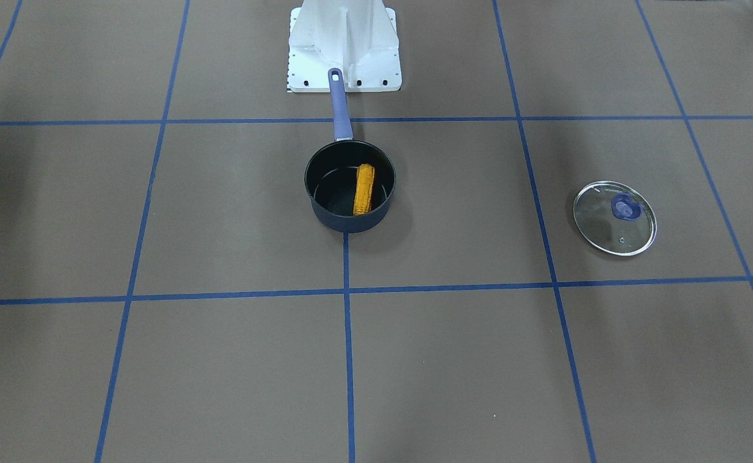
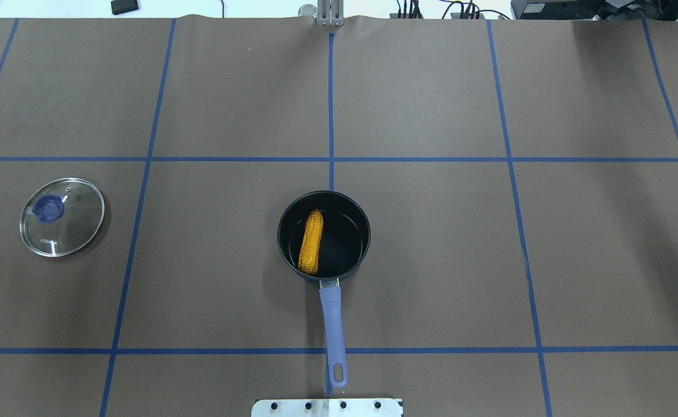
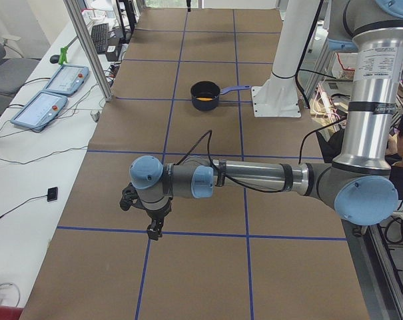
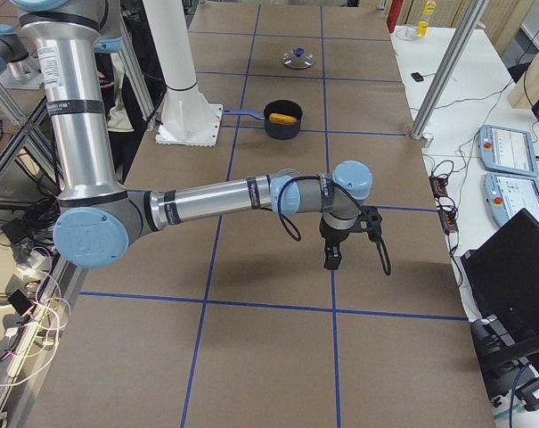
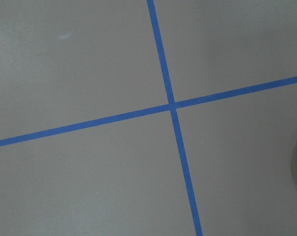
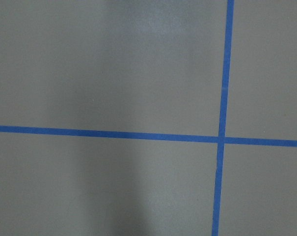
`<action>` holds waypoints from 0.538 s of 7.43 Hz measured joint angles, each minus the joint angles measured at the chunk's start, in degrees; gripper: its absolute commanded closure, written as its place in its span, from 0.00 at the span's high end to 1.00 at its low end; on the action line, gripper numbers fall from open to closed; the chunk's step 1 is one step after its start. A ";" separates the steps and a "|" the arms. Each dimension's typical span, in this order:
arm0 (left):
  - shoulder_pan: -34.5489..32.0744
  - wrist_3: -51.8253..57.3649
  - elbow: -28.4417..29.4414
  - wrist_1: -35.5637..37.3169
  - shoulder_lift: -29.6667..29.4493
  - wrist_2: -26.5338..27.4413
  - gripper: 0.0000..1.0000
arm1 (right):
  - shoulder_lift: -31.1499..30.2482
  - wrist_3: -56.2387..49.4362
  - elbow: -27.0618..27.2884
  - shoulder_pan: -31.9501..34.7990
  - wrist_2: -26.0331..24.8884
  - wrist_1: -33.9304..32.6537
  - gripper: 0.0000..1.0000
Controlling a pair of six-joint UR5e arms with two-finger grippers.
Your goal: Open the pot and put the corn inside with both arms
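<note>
The dark blue pot [image 1: 345, 222] stands uncovered at the table's middle, its purple-blue handle [image 2: 333, 324] pointing toward the robot base. The orange-yellow corn [image 1: 364, 188] lies inside the pot, also seen in the overhead view [image 2: 311, 241]. The left gripper [image 3: 151, 230] shows only in the exterior left view, hanging above the table far from the pot; I cannot tell if it is open. The right gripper [image 4: 331, 260] shows only in the exterior right view, also far from the pot [image 4: 282, 119]; I cannot tell if it is open or closed.
The clear glass lid [image 2: 62, 216] with a blue knob lies flat on the table on the robot's left, also in the front view [image 1: 615, 218]. The white robot base [image 1: 344, 45] stands behind the handle. Blue tape lines cross the brown table. Teach pendants [image 3: 44, 100] lie on a side table.
</note>
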 measured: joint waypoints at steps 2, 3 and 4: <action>0.00 -0.01 -0.03 0.00 0.00 -0.01 0.97 | -2.39 -0.13 0.42 0.03 0.25 0.25 1.00; 0.00 -0.01 -0.06 0.00 0.02 -0.01 0.97 | -2.19 0.14 0.17 0.00 0.27 0.26 1.00; 0.00 -0.01 -0.14 0.00 0.06 -0.01 0.97 | -1.77 0.36 -0.10 -0.03 0.12 0.28 1.00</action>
